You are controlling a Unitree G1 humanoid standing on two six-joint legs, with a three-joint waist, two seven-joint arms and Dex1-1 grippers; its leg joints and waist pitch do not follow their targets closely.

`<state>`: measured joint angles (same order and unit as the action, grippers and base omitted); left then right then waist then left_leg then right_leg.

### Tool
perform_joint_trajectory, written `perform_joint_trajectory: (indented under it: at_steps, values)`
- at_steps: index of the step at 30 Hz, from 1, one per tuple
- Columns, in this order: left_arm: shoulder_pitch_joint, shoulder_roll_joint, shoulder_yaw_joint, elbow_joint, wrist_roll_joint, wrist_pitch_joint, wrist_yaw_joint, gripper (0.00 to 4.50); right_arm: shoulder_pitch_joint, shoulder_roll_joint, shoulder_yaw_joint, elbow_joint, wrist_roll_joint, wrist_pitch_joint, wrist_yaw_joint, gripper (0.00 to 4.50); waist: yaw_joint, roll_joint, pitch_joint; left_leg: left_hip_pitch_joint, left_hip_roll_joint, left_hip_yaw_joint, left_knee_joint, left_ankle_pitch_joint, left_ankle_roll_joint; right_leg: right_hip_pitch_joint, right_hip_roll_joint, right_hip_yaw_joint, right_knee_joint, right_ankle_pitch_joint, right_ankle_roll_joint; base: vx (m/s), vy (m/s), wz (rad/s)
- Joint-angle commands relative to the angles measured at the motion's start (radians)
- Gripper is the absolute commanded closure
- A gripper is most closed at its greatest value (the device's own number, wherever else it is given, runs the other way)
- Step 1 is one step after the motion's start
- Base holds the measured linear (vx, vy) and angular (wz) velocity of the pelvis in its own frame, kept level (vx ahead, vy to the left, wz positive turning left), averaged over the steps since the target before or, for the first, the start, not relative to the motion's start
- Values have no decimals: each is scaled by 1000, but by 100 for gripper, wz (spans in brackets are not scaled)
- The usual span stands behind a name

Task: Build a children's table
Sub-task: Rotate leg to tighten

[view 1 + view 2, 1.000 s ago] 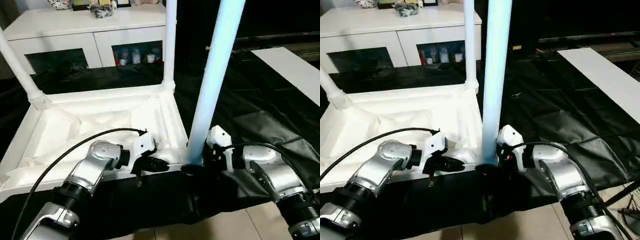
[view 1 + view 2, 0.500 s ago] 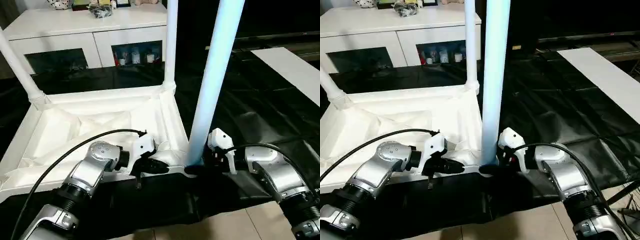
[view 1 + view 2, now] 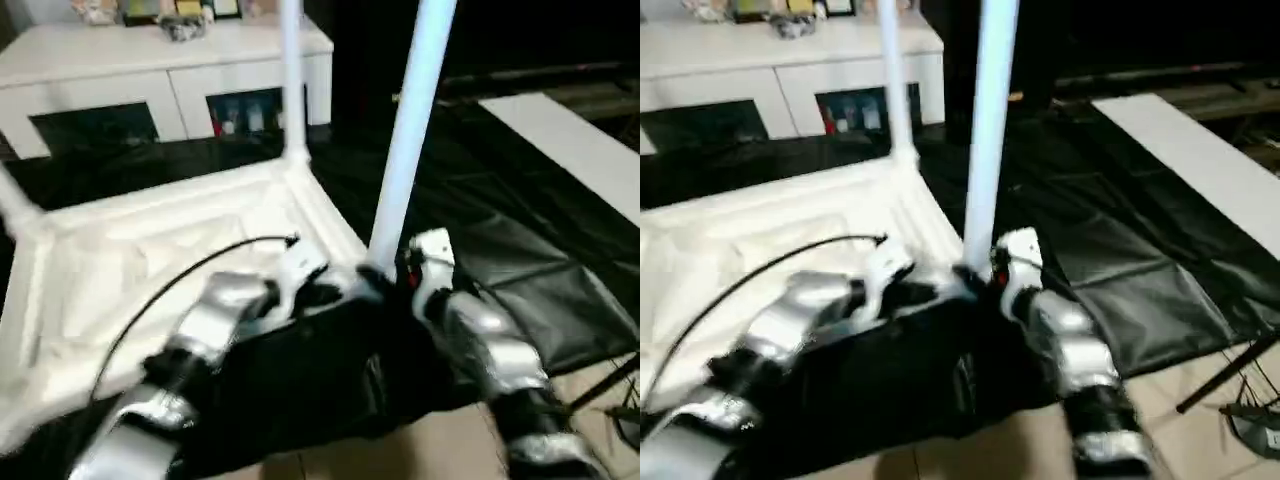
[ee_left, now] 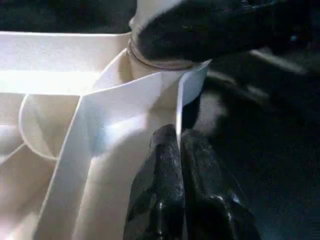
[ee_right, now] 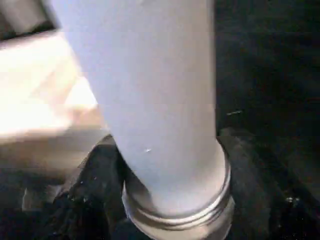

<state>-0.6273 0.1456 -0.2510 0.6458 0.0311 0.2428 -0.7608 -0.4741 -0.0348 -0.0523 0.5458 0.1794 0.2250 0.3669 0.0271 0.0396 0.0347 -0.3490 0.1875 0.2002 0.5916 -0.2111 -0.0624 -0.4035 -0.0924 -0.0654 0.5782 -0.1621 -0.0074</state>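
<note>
White plastic marks the upturned tabletop (image 3: 150,250) on black sheeting (image 3: 520,270), two far legs (image 3: 291,80) upright and a third leg (image 3: 405,150) standing at the near right corner socket (image 4: 165,65). Over the last second both silver arms have swung inward toward that corner and the right pincer (image 5: 170,200) has narrowed around the leg's base, a sign the leg is being seated; by that reading three legs are in and one remains. The left pincer (image 4: 181,150), fingers pressed together, pinches the thin tabletop wall just beside the socket, steadying it. Head views place the corner near the sheeting's edge, before the white cabinet (image 3: 170,70). The right wrist view alone shows the leg's ridged collar (image 5: 177,207) between the black fingers (image 5: 90,190).
</note>
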Motion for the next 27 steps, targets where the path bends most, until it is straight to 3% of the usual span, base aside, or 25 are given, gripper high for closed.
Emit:
perform_joint_trajectory:
  at_steps: [1, 4, 6, 7, 11, 14, 16, 17, 18, 20, 22, 27]
  values:
    - [-10, -45, 6, 71, 21, 26, 129, 450, -30, 84, 26, 29, 11, -7, -88, 192, 3, -4, -54, 6, 35, -25, -82, -224, 1, 38, -53, 38, -71, -307, -189, 0, 0, 0]
    - [-38, -80, 18, 118, 35, 10, 198, 450, -37, 129, 44, 47, -53, -12, -201, 193, 5, -4, -56, 0, 33, -22, -79, -176, 16, 44, -52, 37, -61, -217, -208, 0, 0, 0]
    - [-36, -80, 14, 117, 32, -5, 171, 450, -33, 127, 66, 29, -56, -11, -141, 193, 7, -7, -58, 1, 32, -20, -76, -157, 30, 45, -50, 37, -57, -179, -215, 0, 0, 0]
    - [-35, -79, 12, 115, 31, -7, 165, 450, -32, 126, 67, 24, -53, -13, -128, 159, 9, -8, -56, -1, 32, -20, -76, -158, 44, 48, -52, 38, -57, -170, -221, 0, 0, 0]
    - [-14, -57, 2, 85, 17, -37, 83, 450, -18, 87, 86, -22, -59, -50, -63, 115, 9, -9, -52, -6, 33, -21, -80, -191, 57, 51, -54, 36, -65, -236, -208, 0, 0, 0]
    - [45, 6, -47, -10, -18, -73, -123, 450, -5, -22, 121, -76, -39, -17, 110, 80, 8, -10, -51, -7, 36, -25, -81, -207, 58, 53, -56, 36, -66, -282, -195, 0, 0, 0]
    - [63, 26, -62, -40, -29, -79, -177, 450, 3, -54, 136, -100, -23, 3, 178, 75, 8, -8, -52, -4, 40, -23, -80, -201, 69, 50, -56, 39, -64, -266, -206, 0, 0, 0]
    - [85, 52, -74, -79, -46, -78, -237, 450, 18, -111, 165, -135, -20, 7, 273, 75, 15, -4, -53, 2, 42, -21, -78, -186, 72, 49, -55, 38, -62, -241, -214, 0, 0, 0]
    - [118, 98, -87, -140, -72, -67, -318, 450, 47, -225, 211, -202, -14, -4, 448, 75, 18, -4, -55, 2, 44, -20, -75, -177, 82, 51, -53, 38, -55, -193, -229, 0, 0, 0]
    - [133, 133, -91, -172, -83, -60, -361, 450, 65, -301, 214, -252, 19, 16, 571, 75, 29, 0, -53, 3, 47, -15, -72, -150, 100, 44, -50, 41, -48, -133, -247, 0, 0, 0]
    - [139, 150, -93, -185, -88, -56, -382, 450, 72, -335, 212, -273, 33, 25, 623, 75, 37, -1, -55, 2, 48, -13, -70, -139, 103, 48, -49, 39, -42, -107, -261, 0, 0, 0]
    - [166, 211, -87, -244, -103, -37, -450, 450, 103, -470, 256, -330, 47, 31, 803, 75, 43, -8, -52, 0, 49, -15, -72, -165, 90, 52, -55, 39, -46, -169, -256, 0, 0, 0]
